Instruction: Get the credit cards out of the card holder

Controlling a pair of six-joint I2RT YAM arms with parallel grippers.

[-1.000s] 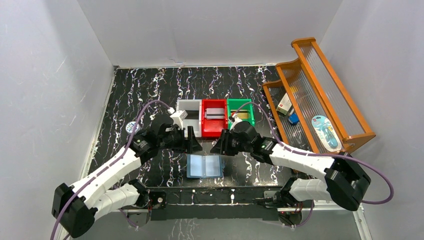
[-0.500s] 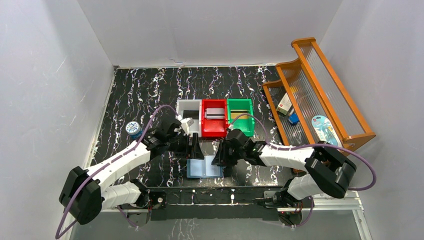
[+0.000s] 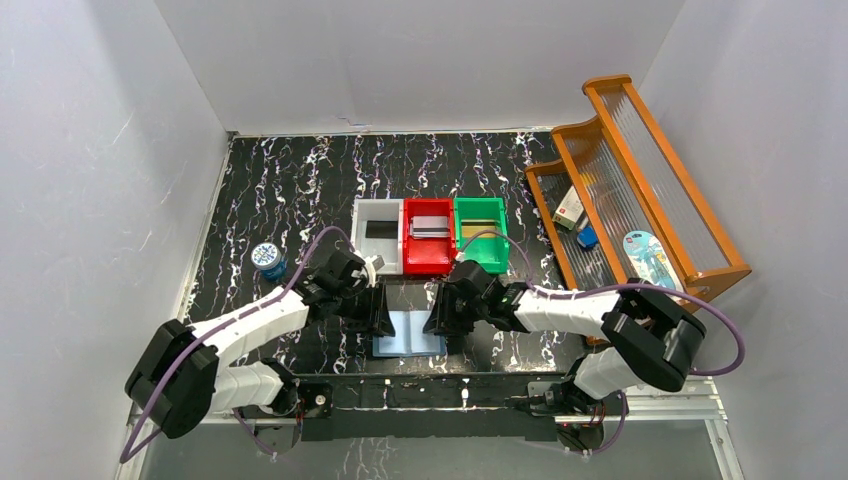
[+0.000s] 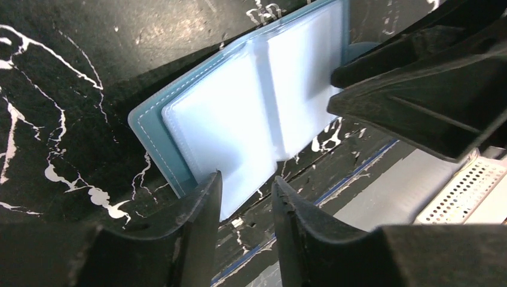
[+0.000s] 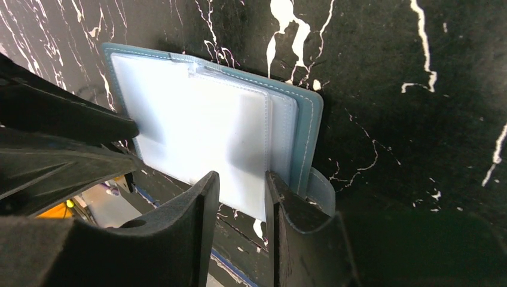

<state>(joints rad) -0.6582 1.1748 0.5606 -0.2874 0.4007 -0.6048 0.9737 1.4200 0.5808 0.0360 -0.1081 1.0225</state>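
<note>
Left gripper [image 3: 381,312] is hanging low over the left side of the card holder [image 3: 410,338], its fingers [image 4: 200,221] standing a little apart with a narrow gap between them. The pale near edge of a clear pocket is showing through that gap, and whether the tips are touching it cannot be told. The right gripper [image 3: 437,312] is facing it from the other side, its jaws likewise narrowly parted over the holder's right half. The card holder is lying open and flat on the black marbled table [image 3: 300,180], pale blue inside facing up, near the table's front edge and between the two grippers. In the right wrist view its snap tab [image 5: 323,192] is sticking out just beside the right finger. Whether the cloudy pockets are holding any credit cards cannot be told. A row of small bins [image 3: 425,263] is sitting just behind both grippers.
</note>
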